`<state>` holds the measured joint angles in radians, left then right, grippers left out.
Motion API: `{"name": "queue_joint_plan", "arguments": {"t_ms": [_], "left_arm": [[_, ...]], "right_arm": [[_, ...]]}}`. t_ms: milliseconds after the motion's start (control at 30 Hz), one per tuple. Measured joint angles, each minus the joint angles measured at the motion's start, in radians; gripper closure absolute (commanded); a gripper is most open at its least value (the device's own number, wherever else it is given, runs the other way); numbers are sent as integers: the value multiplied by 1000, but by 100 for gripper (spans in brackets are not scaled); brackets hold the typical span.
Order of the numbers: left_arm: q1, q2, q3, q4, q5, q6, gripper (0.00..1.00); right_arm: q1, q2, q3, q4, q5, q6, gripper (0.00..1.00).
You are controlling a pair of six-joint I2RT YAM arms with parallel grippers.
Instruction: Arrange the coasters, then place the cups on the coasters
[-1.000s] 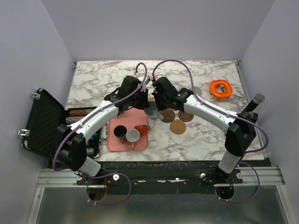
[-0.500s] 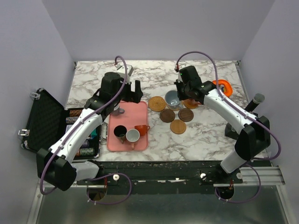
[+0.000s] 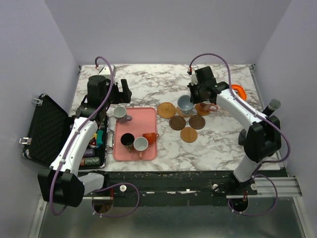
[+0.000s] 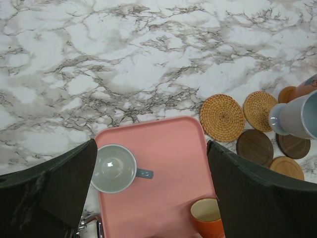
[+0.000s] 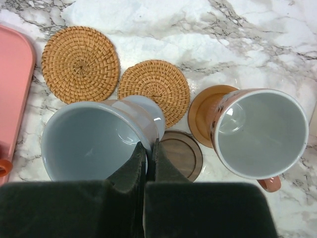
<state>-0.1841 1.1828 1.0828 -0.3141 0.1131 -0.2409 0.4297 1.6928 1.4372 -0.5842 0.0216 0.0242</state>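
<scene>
In the left wrist view, the small orange cup (image 4: 208,218) is being cut off by the bottom edge and the pale blue cup (image 4: 296,116) by the right edge. In the right wrist view, the pale blue cup is hiding part of a woven coaster (image 5: 154,89) beneath it, and whether its foot is touching that coaster cannot be told. The right end effector (image 5: 148,148) is pinching the cup's thin rim, dark fingers pressed together. The left end effector (image 4: 151,144) is hanging spread wide, holding nothing, above a glossy grey cup (image 4: 113,168) sitting on the far left corner of the flat pink tray (image 4: 163,148). A second woven coaster (image 5: 80,64), round coiled straw, is lying further left on the white, grey-veined marble bench (image 4: 148,49). To the right, a pink cup (image 5: 260,134) with a white inside is standing on a smooth wooden coaster (image 5: 203,111).
</scene>
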Motion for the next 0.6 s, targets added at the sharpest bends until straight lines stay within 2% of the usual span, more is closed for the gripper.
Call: {"name": "queue_joint_plan", "arguments": {"t_ms": [600], "left_arm": [[2,3,-1,2,30,-11,1]], "right_arm": [[-61,122,61,15,-106,-41,99]]}}
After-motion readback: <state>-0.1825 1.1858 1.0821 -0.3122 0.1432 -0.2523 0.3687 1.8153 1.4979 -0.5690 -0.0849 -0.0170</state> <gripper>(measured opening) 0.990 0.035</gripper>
